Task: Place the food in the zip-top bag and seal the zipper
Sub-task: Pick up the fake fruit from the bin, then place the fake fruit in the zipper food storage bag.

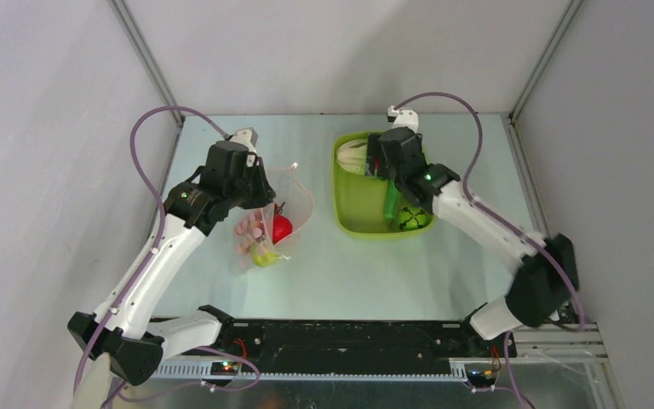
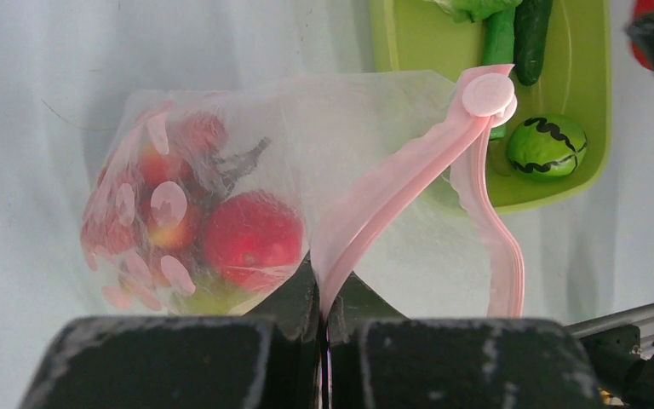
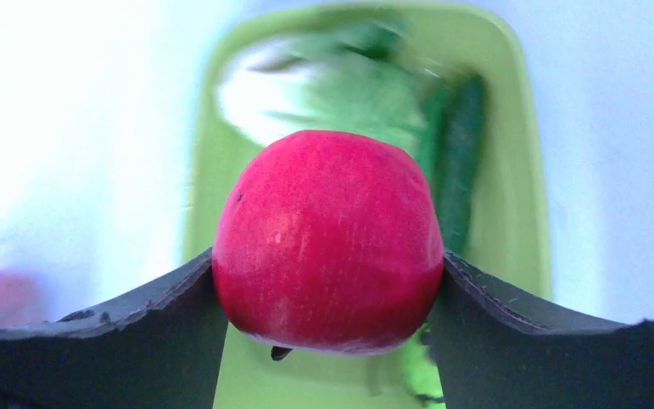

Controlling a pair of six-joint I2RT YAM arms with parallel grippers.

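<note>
Over the lime-green rectangular plastic tray [image 1: 353, 213], at upper right of the overhead view, the right jaws are clamped around a round red toy apple [image 3: 324, 213], gripping it at its widest part. At centre left, the left jaws are clenched on the pale pink zipper strip [image 2: 392, 196] of the clear floppy plastic bag [image 2: 341, 119], lifting one lip while the rest slumps on the worktop [image 1: 349, 273]. A red tomato [image 2: 251, 239], a yellow-green pear [image 1: 264, 256] and small red-and-yellow round fruits already sit in the bag's closed end. A dark green cucumber [image 2: 532, 34], a small toy watermelon [image 2: 547, 145] and leafy lettuce [image 1: 353, 158] lie in the tray.

The main risk, I judge, is the mouth. Only one lip is held, so the opening looks narrow and slack. An apple brought in off-line could catch the strip, fold the film shut or drag the bag along the worktop. A hard push might tug the strip out of the left jaws. The smooth round apple could also roll free if the grip loosens. Both arms would crowd around the bag, so contact between them is possible.
</note>
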